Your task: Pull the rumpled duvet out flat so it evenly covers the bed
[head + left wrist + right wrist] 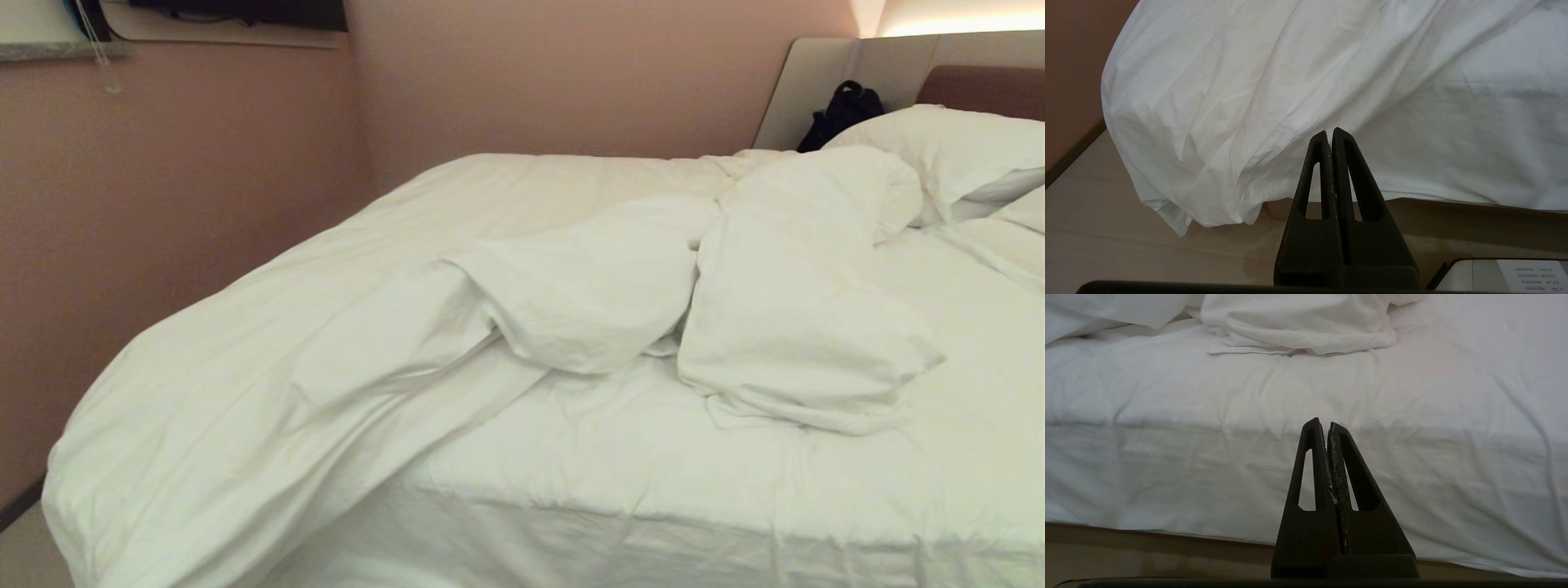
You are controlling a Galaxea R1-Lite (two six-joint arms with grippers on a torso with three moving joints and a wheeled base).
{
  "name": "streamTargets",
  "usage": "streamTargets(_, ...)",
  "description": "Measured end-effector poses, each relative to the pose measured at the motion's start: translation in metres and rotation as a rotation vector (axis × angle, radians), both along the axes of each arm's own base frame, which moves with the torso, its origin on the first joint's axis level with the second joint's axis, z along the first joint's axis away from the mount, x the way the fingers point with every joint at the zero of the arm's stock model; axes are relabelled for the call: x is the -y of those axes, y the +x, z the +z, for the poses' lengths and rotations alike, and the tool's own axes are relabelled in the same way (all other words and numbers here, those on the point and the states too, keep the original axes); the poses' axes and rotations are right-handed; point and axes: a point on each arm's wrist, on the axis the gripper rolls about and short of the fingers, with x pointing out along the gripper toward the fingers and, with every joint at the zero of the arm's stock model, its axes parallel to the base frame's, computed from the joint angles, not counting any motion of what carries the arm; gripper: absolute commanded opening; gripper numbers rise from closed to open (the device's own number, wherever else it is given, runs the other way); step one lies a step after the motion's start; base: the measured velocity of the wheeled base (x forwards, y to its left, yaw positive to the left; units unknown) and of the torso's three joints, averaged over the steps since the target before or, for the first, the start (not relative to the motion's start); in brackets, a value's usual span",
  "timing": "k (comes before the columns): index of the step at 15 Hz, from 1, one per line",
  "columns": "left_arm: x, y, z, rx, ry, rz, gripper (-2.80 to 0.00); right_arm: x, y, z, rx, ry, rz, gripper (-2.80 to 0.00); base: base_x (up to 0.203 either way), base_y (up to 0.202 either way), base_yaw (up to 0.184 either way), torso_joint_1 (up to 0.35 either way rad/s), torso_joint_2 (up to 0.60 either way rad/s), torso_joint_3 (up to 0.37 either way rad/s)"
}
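left gripper (1330,132) pressed together, empty | right gripper (1323,424) pressed together, empty | duvet (571,278) rumpled on bed (653,490)

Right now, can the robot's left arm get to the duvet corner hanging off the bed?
Probably yes. The left gripper hangs shut just short of the duvet, whose corner droops over the bed's edge toward the floor. Nothing lies between them, but its fingers must open first.

Left pincer (1329,134), right pincer (1324,425), matte black tapered fingers with slotted cutouts
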Motion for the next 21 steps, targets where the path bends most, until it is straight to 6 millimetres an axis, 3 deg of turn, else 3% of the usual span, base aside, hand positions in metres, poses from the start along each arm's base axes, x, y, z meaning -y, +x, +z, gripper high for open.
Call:
streamTargets(8,0.0000,0.0000,0.0000,0.000,-0.003,0.003,-2.80,0.0000,0.0000,0.0000,0.000,0.000,0.000,-2.80,-0.171,0.000,0.001,0.002,0.00,0.001)
streamTargets(16,-0.0001,0.0000,-0.0001,-0.001,-0.002,0.003,-2.80,0.0000,0.0000,0.0000,0.000,0.000,0.000,-2.80,0.000,-0.015,-0.002,0.000,0.00,0.001)
streamTargets(21,-0.0001,0.0001,-0.0003,-0.001,-0.002,0.005,-2.80,0.0000,0.0000,0.0000,0.000,0.000,0.000,-2.80,0.000,-0.186,-0.001,0.002,0.00,-0.002)
